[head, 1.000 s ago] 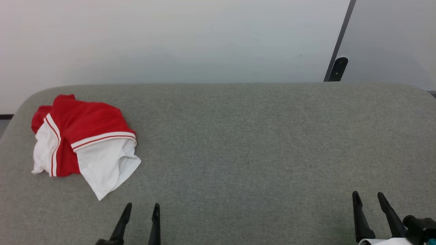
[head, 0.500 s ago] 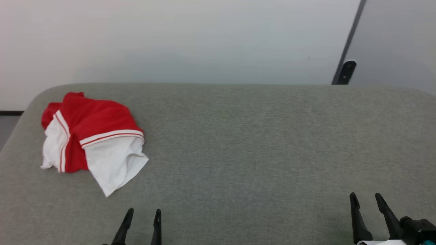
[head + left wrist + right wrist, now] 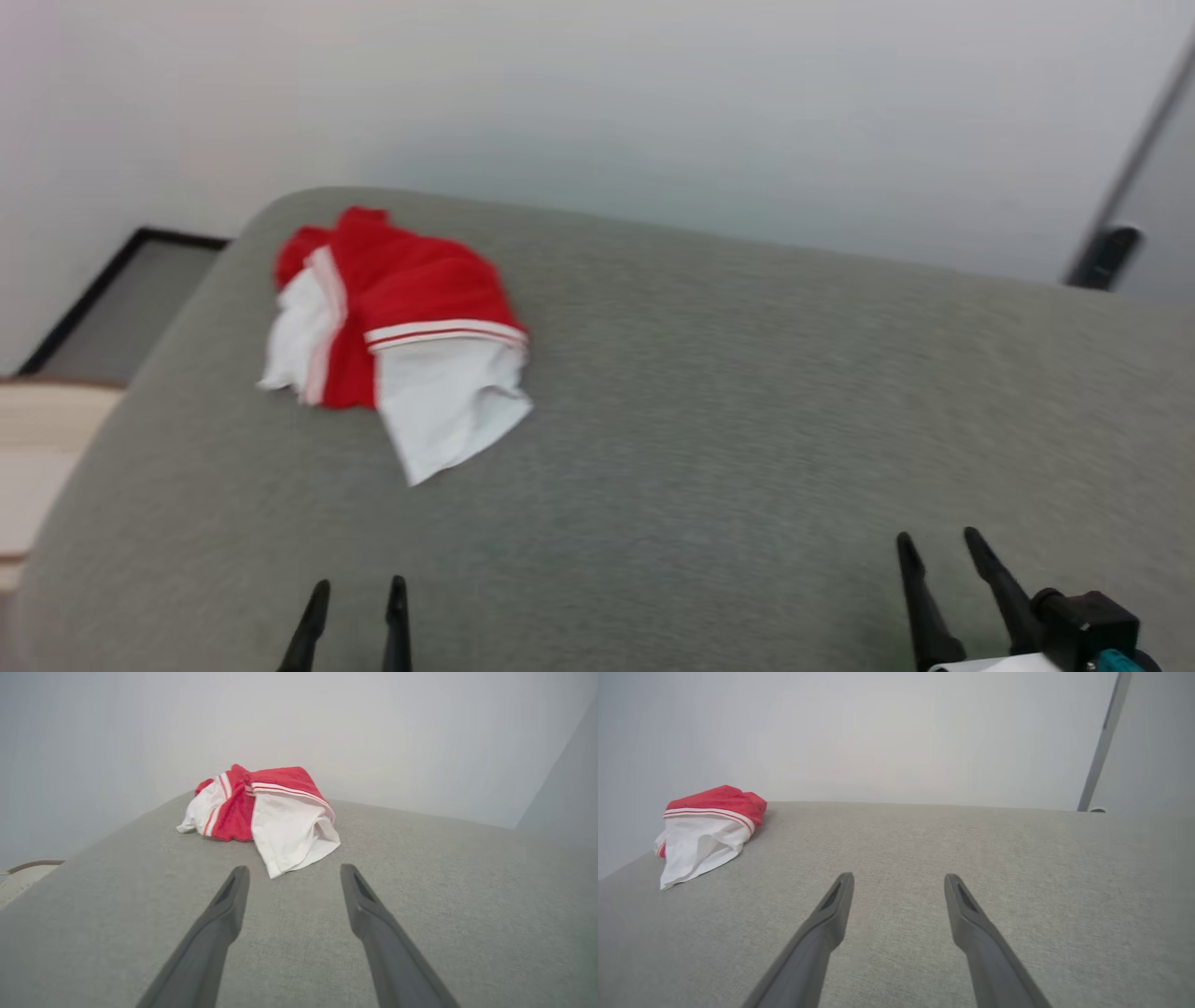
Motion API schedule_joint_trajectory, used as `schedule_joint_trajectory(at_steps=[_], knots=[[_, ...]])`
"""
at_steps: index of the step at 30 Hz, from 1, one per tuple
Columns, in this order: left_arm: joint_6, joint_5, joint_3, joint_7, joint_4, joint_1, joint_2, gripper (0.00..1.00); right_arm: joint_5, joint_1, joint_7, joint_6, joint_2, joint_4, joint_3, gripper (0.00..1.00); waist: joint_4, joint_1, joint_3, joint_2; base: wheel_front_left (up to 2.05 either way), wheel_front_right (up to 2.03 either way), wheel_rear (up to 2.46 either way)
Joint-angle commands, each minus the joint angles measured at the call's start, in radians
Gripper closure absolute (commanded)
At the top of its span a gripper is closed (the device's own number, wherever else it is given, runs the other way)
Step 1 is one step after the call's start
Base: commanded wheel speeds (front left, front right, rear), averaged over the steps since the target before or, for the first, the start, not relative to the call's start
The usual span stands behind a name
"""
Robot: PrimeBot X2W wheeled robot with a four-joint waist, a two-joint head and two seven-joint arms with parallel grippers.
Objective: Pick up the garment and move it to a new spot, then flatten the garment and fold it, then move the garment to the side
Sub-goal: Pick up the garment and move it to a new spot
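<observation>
The garment (image 3: pixel 401 327) is a crumpled red T-shirt with white sleeve ends and thin striped bands, lying in a heap near the far left corner of the grey padded surface (image 3: pixel 747 392). My left gripper (image 3: pixel 358 590) stands open at the near edge, just short of the garment, with nothing between its fingers. In the left wrist view the garment (image 3: pixel 266 812) lies straight ahead of that gripper (image 3: pixel 294 870), a white sleeve end pointing toward it. My right gripper (image 3: pixel 938 541) is open at the near right, far from the cloth. In the right wrist view, the garment (image 3: pixel 707 830) sits far left of the open gripper (image 3: pixel 899 877).
A pale wall (image 3: pixel 653 112) rises behind the surface. A dark vertical strip with a black fitting (image 3: pixel 1106 254) stands at the far right. Beyond the surface's rounded left edge lie a cream basket and grey floor (image 3: pixel 37 448) with a black strip along the wall.
The head camera has swung left and tilted, so the whole picture shifted right and is blurred. The garment lies as before. Both grippers stay open.
</observation>
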Motion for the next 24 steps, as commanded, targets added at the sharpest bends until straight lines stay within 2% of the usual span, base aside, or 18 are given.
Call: schedule_joint_trajectory(at_steps=[1,6,18,24], knots=[[0.004,-0.009,0.004,-0.001,-0.001,0.013,0.002,0.0,0.01,-0.013,-0.004,-0.001,-0.002,0.002,0.013,0.0,0.149,0.0,-0.017,0.0,0.0,0.0,0.0],[0.021,-0.023,0.002,-0.001,-0.013,0.022,0.002,0.0,0.013,-0.038,0.011,-0.001,-0.008,0.005,0.063,0.0,0.263,0.0,-0.008,0.0,0.0,0.0,0.0],[0.167,-0.141,0.006,-0.001,-0.137,0.091,0.001,0.0,0.072,-0.234,0.025,-0.001,-0.062,0.078,0.268,0.0,0.312,0.0,0.071,0.0,0.0,0.0,0.0],[0.196,-0.144,-0.01,-0.001,-0.164,0.101,0.002,0.0,0.101,-0.284,0.001,-0.001,-0.069,0.13,0.312,0.0,0.312,0.0,0.077,0.0,0.0,0.0,0.0]])
